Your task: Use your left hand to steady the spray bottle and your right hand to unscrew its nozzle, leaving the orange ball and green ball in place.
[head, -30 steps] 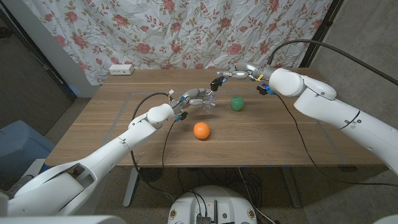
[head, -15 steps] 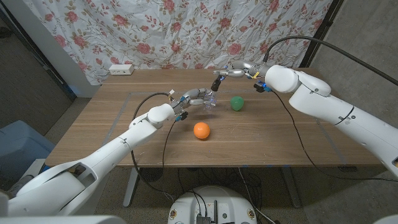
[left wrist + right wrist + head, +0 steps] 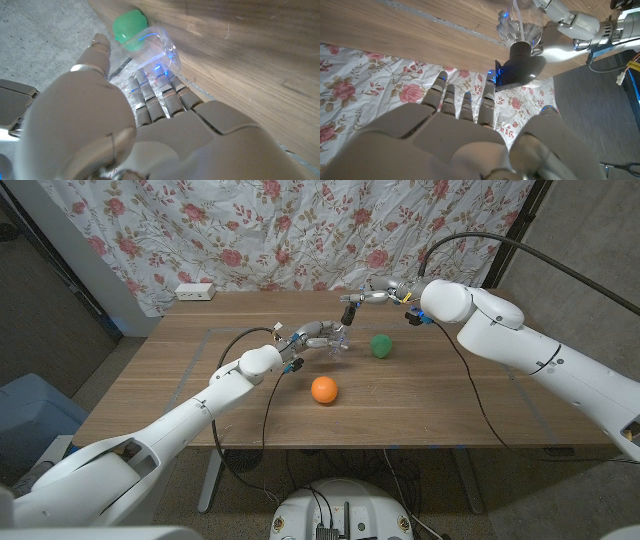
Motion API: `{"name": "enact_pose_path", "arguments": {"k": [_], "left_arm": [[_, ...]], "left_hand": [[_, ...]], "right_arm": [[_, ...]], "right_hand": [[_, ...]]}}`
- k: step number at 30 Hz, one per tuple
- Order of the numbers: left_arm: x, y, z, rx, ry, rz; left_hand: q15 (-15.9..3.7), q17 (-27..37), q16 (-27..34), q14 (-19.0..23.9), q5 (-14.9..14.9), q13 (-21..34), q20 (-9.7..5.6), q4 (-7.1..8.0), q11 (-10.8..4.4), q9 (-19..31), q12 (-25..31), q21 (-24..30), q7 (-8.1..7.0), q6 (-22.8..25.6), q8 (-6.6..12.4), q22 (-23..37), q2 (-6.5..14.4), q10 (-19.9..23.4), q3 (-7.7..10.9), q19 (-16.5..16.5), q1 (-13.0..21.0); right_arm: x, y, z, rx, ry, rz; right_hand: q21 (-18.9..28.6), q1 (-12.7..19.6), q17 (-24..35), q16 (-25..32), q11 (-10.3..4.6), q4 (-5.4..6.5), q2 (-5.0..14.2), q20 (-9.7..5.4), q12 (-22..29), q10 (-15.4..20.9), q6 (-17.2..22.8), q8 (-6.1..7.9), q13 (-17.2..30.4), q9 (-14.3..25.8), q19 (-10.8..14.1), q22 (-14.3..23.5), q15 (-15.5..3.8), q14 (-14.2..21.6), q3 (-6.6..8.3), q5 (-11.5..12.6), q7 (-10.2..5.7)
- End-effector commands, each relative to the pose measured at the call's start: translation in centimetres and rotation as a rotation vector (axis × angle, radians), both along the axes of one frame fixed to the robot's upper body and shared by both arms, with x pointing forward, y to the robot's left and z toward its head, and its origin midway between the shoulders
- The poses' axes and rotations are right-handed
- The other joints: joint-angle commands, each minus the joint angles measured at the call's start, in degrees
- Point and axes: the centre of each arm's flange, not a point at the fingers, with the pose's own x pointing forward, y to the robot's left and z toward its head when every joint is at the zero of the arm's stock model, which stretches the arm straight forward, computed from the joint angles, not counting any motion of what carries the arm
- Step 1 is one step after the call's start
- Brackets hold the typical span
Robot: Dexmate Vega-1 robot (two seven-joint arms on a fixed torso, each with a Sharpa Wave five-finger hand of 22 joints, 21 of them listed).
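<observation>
- From the head view, the left hand [image 3: 322, 335] sat wrapped round the clear spray bottle [image 3: 336, 343] at mid-table, just left of the green ball [image 3: 381, 345]
- The left wrist view brought what the head view blurred: fingers [image 3: 159, 96] curled against the bottle's transparent body [image 3: 156, 50], the green ball [image 3: 130, 28] just past it
- The right hand [image 3: 372, 296] hovered above the bottle, a little toward the far edge
- The right wrist view showed its fingers [image 3: 464, 106] spread and holding nothing, with the black nozzle [image 3: 519, 67] beyond the fingertips; whether they touched it was hard to call from here
- In that same view the nozzle stood on the bottle top, with the left hand [image 3: 563, 27] clamped alongside
- Count: one bottle, one nozzle, two balls, and one white power strip [image 3: 195, 291] at the far left edge
- The orange ball [image 3: 323, 389] lay nearer the robot, apart from the bottle
- The wooden table [image 3: 470, 410] had broad bare board to the right and along the near edge
</observation>
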Motion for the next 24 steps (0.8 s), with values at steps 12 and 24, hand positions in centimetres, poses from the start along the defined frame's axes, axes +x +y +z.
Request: {"name": "enact_pose_path", "arguments": {"k": [12, 24], "left_arm": [[-0.2, 0.1, -0.2, -0.009, 0.001, 0.006], [-0.4, 0.2, -0.5, -0.014, 0.000, 0.005]], "left_hand": [[-8.02, 0.1, -0.2, 0.6, 0.4, 0.4, -2.85, 0.37, -1.76, 0.1, 0.0, -0.1, -0.11, 0.2, 2.25, 0.2, 4.8, 2.6, 0.81, 0.0, -1.7], [-8.03, 0.1, -0.3, 0.7, 0.4, 0.5, -2.84, 0.36, -1.86, 0.0, -0.2, -0.1, -0.02, 0.2, 2.40, 0.2, 4.9, 2.6, 0.91, 0.0, -1.9]], "right_arm": [[0.2, 1.4, -0.1, -0.033, 0.019, -0.052], [0.0, 1.8, -0.3, -0.046, 0.035, -0.053]], "right_hand": [[0.2, 3.6, -0.1, -0.4, 0.69, -2.31, 0.76, 0.08, 0.0, -0.4, -1.0, -0.57, 0.0, 0.2, 0.0, 0.3, 0.60, 0.1, 1.45, 0.7, 0.57], [0.2, 9.5, -0.5, -0.7, 0.66, -6.86, 2.26, 0.08, 0.1, -0.7, -1.9, -1.23, 0.0, 0.4, 0.3, 0.3, 0.59, 0.3, 4.32, 0.1, 0.38]]}}
